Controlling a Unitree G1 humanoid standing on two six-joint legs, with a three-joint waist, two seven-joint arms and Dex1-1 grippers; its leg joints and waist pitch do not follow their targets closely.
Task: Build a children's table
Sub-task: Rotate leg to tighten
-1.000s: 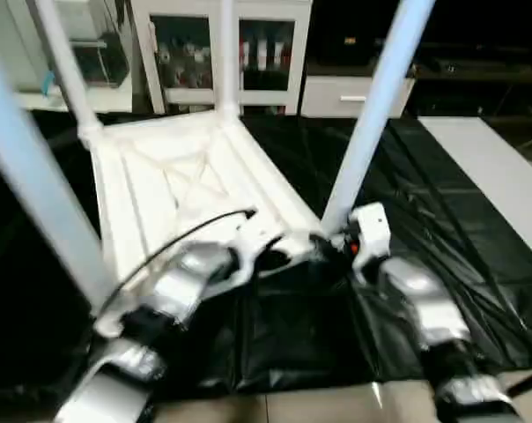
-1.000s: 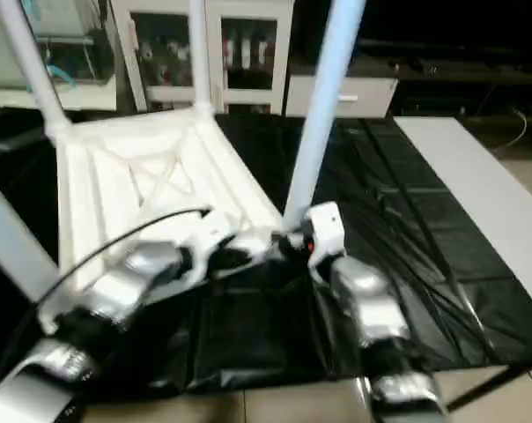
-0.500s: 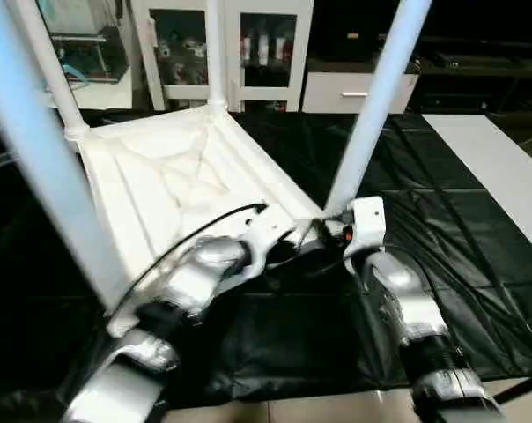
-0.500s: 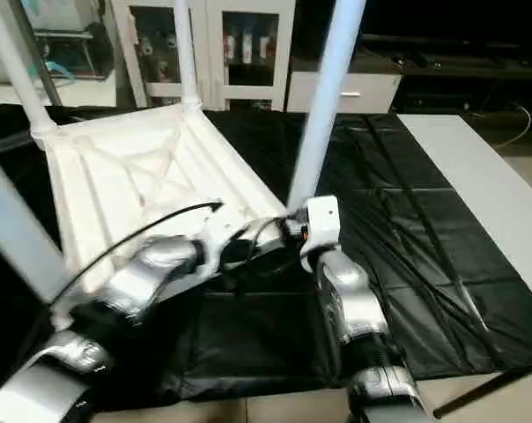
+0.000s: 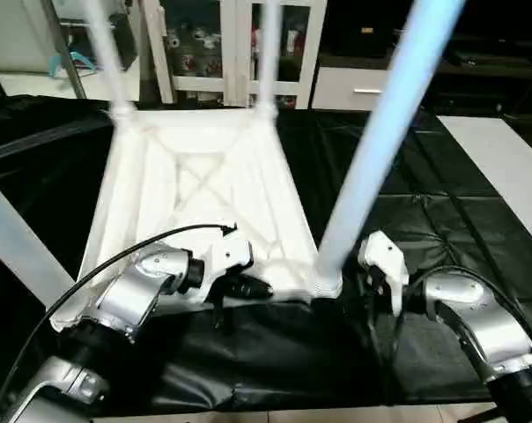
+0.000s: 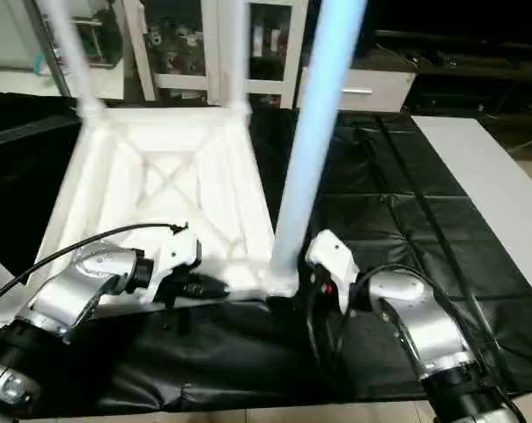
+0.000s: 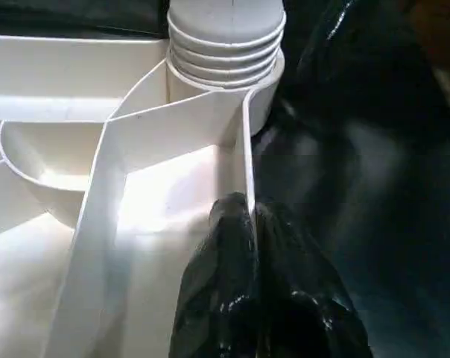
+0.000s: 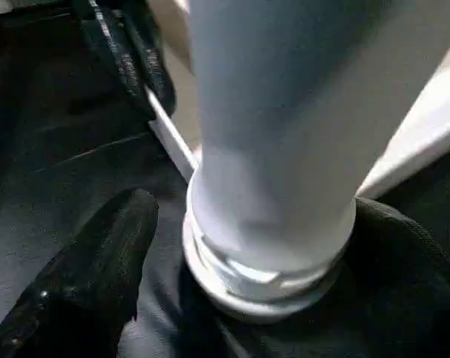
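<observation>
Black plastic sheeting point(image 5: 442, 220) covers the floor; white glass-door cabinets point(image 5: 231, 44) behind, a pale mat point(image 5: 504, 167) off to the right. Children's table point(image 5: 204, 185) — white plastic, rectangular top, X-ribbed underside — lies upside down on the sheeting, near its front edge, all four long tapered round white legs standing up from the rounded corner sockets. Left pincer point(image 7: 249, 224) is clenched, tips pinching the thin upright rim wall of the top just beside the near-right corner socket point(image 7: 225, 82). Right pincer point(image 8: 240, 246) is spread wide either side of the base of the near-right leg point(image 5: 380, 150), one black finger point(image 8: 98, 253) showing clear of the collar, so released, not gripping. Leg's ribbed collar looks seated in the socket; judging by that, assembly is about done, what's left is probably confirming seating and flipping it upright. Handling guess: hollow moulded plastic, so light, fairly stiff through the ribs but the rim wall is thin and will flex under a pinch. Surfaces are smooth and glossy, round legs likely slip in a two-finger grip. Long legs give lots of leverage on the sockets, so don't lever from the leg tips. Better holds: rim edge or a rib close to a corner, or a leg right at its collar.
</observation>
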